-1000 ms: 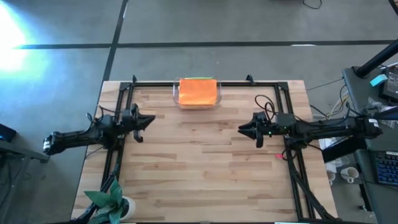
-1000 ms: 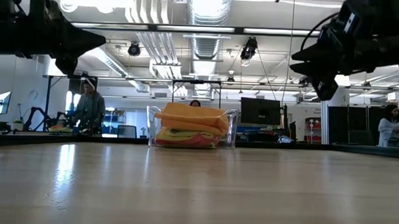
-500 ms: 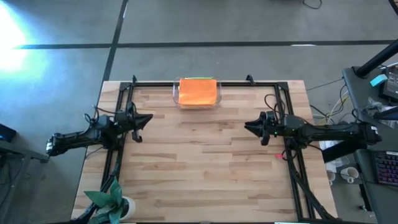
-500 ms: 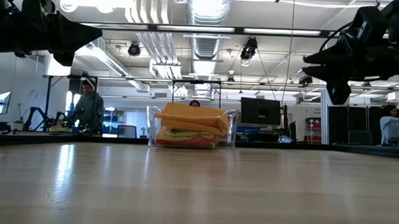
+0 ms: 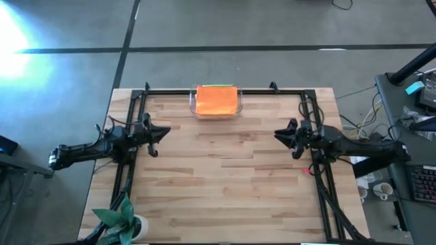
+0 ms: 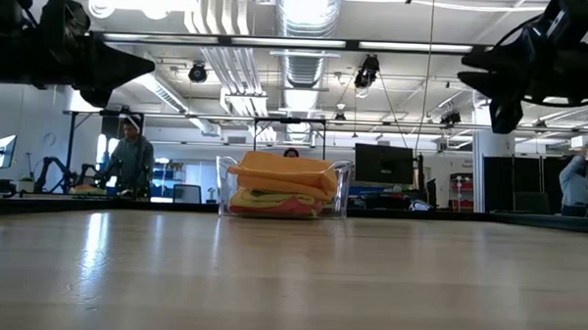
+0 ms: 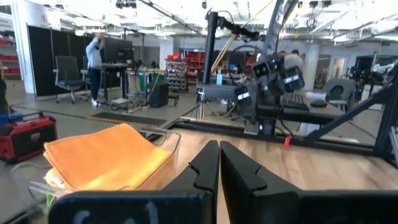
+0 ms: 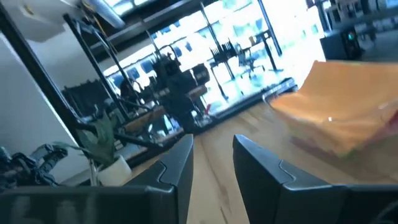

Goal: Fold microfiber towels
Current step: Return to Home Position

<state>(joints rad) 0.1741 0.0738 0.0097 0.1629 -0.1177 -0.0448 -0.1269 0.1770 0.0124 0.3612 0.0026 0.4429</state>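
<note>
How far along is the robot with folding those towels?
It looks finished. The folded towels sit stacked in the clear tray, the orange towel on top. No cloth lies on the table. The left gripper and right gripper hover empty at its sides.

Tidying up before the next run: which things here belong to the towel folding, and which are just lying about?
Job: folded microfiber towels, orange on top, in the clear tray; left gripper, right gripper, raised at the sides.
Lying about: potted plant.
</note>
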